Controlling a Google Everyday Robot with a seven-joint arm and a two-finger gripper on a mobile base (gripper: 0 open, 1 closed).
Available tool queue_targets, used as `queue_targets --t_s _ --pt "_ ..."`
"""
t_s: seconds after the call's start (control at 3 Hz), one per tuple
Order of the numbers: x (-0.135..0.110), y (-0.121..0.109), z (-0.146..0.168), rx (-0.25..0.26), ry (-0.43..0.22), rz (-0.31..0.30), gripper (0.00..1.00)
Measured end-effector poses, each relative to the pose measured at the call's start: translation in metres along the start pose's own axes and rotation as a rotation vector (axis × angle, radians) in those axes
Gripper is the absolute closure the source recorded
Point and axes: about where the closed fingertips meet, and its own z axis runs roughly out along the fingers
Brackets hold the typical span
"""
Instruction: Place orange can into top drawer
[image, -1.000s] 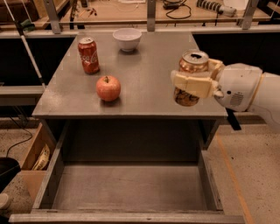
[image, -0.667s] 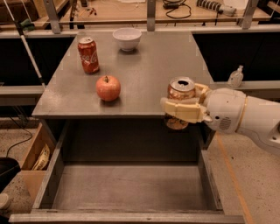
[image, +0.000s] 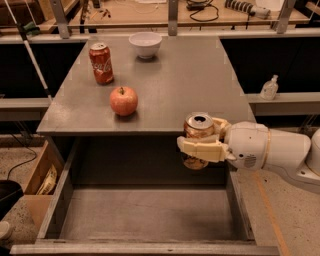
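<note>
The orange can (image: 198, 129), bronze with a silver top, stands upright in my gripper (image: 202, 145). The cream fingers (image: 200, 149) are shut around its body. The gripper holds the can in the air just past the front edge of the cabinet top, above the right rear part of the open top drawer (image: 145, 215). The drawer is wide, shallow and grey, pulled fully out, with a bare flat bottom. My white arm (image: 270, 150) comes in from the right.
On the grey cabinet top (image: 190, 85) stand a red Coca-Cola can (image: 101, 63), a red apple (image: 123, 100) and a white bowl (image: 145, 44). A cardboard box (image: 37, 182) sits on the floor at left. A small bottle (image: 269, 88) stands on a ledge at right.
My gripper has carried the orange can left and forward, off the cabinet's right front corner and down over the open drawer. The other objects have not moved.
</note>
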Motion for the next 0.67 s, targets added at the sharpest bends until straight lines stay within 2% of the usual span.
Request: queue_targets --t_s 0.33,0.67 --pt "0.030 0.003 0.011 0.002 0.014 -0.009 1.00" --pt "0.086 0.011 0.018 -0.019 0.029 -0.031 1.00"
